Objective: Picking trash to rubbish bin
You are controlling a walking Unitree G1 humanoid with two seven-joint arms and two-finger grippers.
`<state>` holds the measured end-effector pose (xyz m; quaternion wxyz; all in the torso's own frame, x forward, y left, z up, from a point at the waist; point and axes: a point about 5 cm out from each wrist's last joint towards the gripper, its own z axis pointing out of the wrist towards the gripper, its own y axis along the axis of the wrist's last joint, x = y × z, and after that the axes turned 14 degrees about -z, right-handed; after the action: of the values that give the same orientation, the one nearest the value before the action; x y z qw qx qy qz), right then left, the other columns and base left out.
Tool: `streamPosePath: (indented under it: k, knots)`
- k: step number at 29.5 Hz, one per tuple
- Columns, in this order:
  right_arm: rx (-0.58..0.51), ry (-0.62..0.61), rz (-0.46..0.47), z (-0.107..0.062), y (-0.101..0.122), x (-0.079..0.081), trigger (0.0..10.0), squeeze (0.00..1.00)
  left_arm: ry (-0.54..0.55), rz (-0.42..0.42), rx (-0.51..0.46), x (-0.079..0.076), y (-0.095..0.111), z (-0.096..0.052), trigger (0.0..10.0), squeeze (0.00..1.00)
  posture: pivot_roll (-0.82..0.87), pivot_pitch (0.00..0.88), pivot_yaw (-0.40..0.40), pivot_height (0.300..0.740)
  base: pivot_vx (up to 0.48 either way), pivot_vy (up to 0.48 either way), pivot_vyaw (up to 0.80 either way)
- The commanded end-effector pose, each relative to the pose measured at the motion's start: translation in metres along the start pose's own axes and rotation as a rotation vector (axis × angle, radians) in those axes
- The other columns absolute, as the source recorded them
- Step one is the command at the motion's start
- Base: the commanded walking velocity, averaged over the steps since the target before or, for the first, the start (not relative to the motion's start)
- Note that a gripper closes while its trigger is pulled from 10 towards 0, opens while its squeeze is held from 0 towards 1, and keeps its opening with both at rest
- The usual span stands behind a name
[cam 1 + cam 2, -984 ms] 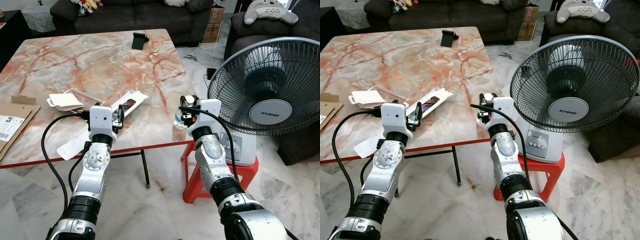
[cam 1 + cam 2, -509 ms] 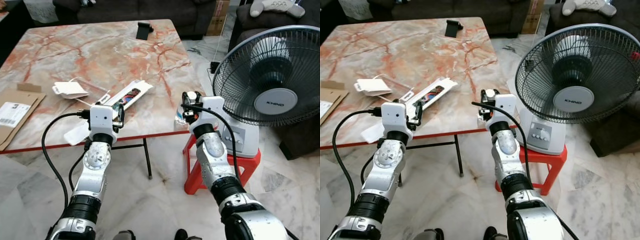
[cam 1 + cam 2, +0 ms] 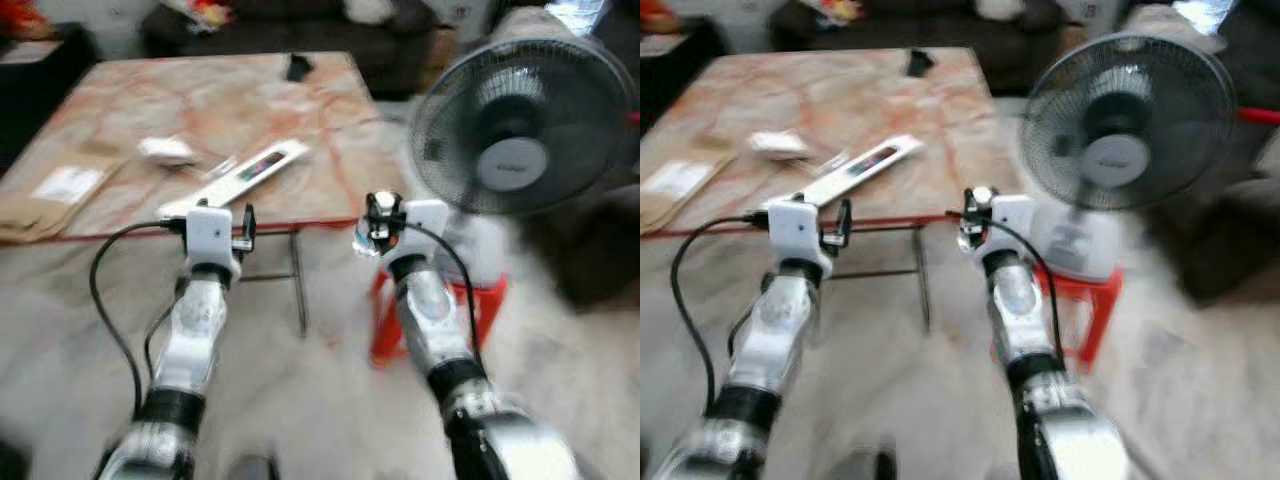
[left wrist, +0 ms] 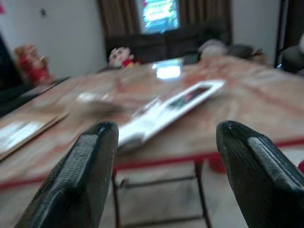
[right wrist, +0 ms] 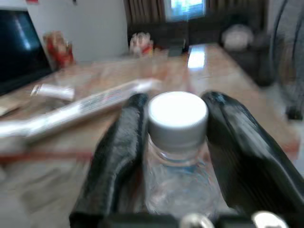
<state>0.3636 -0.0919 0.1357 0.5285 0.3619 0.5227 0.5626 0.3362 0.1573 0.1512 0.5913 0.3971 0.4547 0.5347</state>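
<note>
My right gripper (image 3: pixel 380 207) is shut on a clear plastic bottle (image 5: pixel 176 156) with a white cap (image 5: pixel 177 113), held in the air in front of the table's near edge. The bottle (image 3: pixel 365 236) also shows in the left eye view, between the fingers. My left gripper (image 3: pixel 245 222) is open with nothing in it, raised just before the table edge. A long white wrapper (image 3: pixel 245 175) lies on the marble table (image 3: pixel 130 100), seen past my left fingers (image 4: pixel 90 166) as a white strip (image 4: pixel 166 110). The picture is blurred by motion.
A standing fan (image 3: pixel 525 125) rests on a red stool (image 3: pixel 385 315) to my right. On the table lie a small white packet (image 3: pixel 168 150), flattened cardboard (image 3: pixel 55 190) at the left and a black item (image 3: pixel 298 67) at the far edge. A dark sofa (image 3: pixel 290 25) stands behind.
The whole view has shifted and blurred: the table and fan now lie farther off, so the camera has moved back. Both arms keep their pose; the bottle stays in the right gripper.
</note>
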Motion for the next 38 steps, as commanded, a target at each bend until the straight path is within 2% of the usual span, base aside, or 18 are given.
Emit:
streamPosePath:
  k: [1, 4, 9, 10, 11, 14, 15, 16, 17, 18, 20, 23, 24, 25, 26, 28, 34, 38]
  knots:
    - [-0.019, -0.003, -0.004, 0.004, 0.006, -0.002, 10.0, 0.0, -0.011, 0.003, -0.018, -0.002, 0.006, 0.005, 10.0, 0.0, 0.13, 0.108, -0.004, 0.74, -0.251, 0.0, 0.0]
    - [0.061, -0.011, 0.015, -0.002, -0.01, -0.005, 10.0, 0.0, 0.013, 0.017, 0.026, 0.008, -0.006, 0.0, 10.0, 0.0, 0.13, 0.108, -0.005, 0.74, 0.0, 0.0, 0.0]
    - [0.247, -0.011, 0.05, -0.027, -0.05, -0.009, 10.0, 0.0, 0.053, 0.057, 0.194, 0.031, -0.039, -0.016, 10.0, 0.0, 0.13, 0.109, -0.007, 0.74, 0.0, 0.0, 0.0]
    - [0.247, -0.011, 0.05, -0.027, -0.05, -0.009, 10.0, 0.0, 0.053, 0.057, 0.194, 0.031, -0.039, -0.016, 10.0, 0.0, 0.13, 0.109, -0.007, 0.74, 0.0, 0.0, 0.0]
    - [0.312, -0.017, 0.063, -0.038, -0.064, -0.01, 10.0, 0.0, 0.052, 0.086, 0.268, 0.038, -0.052, -0.024, 10.0, 0.0, 0.13, 0.109, -0.007, 0.74, 0.0, 0.0, 0.0]
    - [0.445, -0.009, 0.045, -0.059, -0.089, -0.011, 10.0, 0.0, 0.062, 0.092, 0.372, 0.049, -0.072, -0.039, 10.0, 0.0, 0.13, 0.112, -0.007, 0.74, 0.0, 0.0, 0.0]
    - [0.538, -0.019, 0.072, -0.077, -0.105, -0.013, 10.0, 0.0, 0.078, 0.105, 0.454, 0.057, -0.086, -0.053, 10.0, 0.0, 0.13, 0.113, -0.008, 0.74, 0.0, 0.0, 0.0]
    - [0.538, -0.019, 0.072, -0.077, -0.105, -0.013, 10.0, 0.0, 0.078, 0.105, 0.454, 0.057, -0.086, -0.053, 10.0, 0.0, 0.13, 0.113, -0.008, 0.74, 0.0, 0.0, 0.0]
    - [0.605, -0.024, 0.078, -0.09, -0.116, -0.013, 10.0, 0.0, 0.086, 0.127, 0.508, 0.063, -0.096, -0.063, 10.0, 0.0, 0.13, 0.116, -0.008, 0.74, 0.0, 0.0, 0.0]
    - [0.631, -0.023, 0.067, -0.095, -0.12, -0.014, 10.0, 0.0, 0.087, 0.13, 0.533, 0.065, -0.1, -0.067, 10.0, 0.0, 0.13, 0.116, -0.008, 0.74, 0.0, 0.0, 0.0]
    - [0.635, -0.023, 0.065, -0.096, -0.121, -0.014, 10.0, 0.0, 0.087, 0.129, 0.538, 0.065, -0.1, -0.068, 10.0, 0.0, 0.13, 0.116, -0.008, 0.74, 0.0, 0.0, 0.0]
    - [0.817, -0.032, 0.073, -0.136, -0.147, -0.015, 10.0, 0.0, 0.125, 0.133, 0.756, 0.08, -0.129, -0.107, 10.0, 0.0, 0.13, 0.118, -0.011, 0.74, 0.0, 0.0, 0.0]
    - [0.899, -0.037, 0.072, -0.156, -0.157, -0.015, 10.0, 0.0, 0.137, 0.147, 0.854, 0.084, -0.14, -0.128, 10.0, 0.0, 0.12, 0.119, -0.008, 0.74, 0.0, 0.0, 0.0]
    - [0.932, -0.037, 0.075, -0.164, -0.161, -0.015, 10.0, 0.0, 0.15, 0.148, 0.89, 0.087, -0.144, -0.137, 10.0, 0.0, 0.12, 0.119, -0.008, 0.74, 0.0, 0.0, 0.0]
    - [0.932, -0.037, 0.075, -0.164, -0.161, -0.015, 10.0, 0.0, 0.15, 0.148, 0.89, 0.087, -0.144, -0.137, 10.0, 0.0, 0.12, 0.119, -0.008, 0.74, 0.0, 0.0, 0.0]
    - [1.02, -0.026, 0.075, -0.187, -0.171, -0.012, 10.0, 0.0, 0.226, 0.128, 0.979, 0.095, -0.152, -0.162, 10.0, 0.0, 0.13, 0.116, -0.008, 0.74, 0.0, 0.0, 0.0]
    - [1.109, -0.029, 0.053, -0.214, -0.18, -0.011, 10.0, 0.0, 0.302, 0.109, 1.077, 0.098, -0.161, -0.193, 10.0, 0.0, 0.13, 0.112, -0.006, 0.74, 0.0, 0.0, 0.24]
    - [1.119, -0.023, 0.061, -0.219, -0.181, -0.009, 10.0, 0.0, 0.307, 0.094, 1.077, 0.096, -0.163, -0.195, 10.0, 0.0, 0.13, 0.109, -0.003, 0.74, 0.0, 0.0, 0.8]
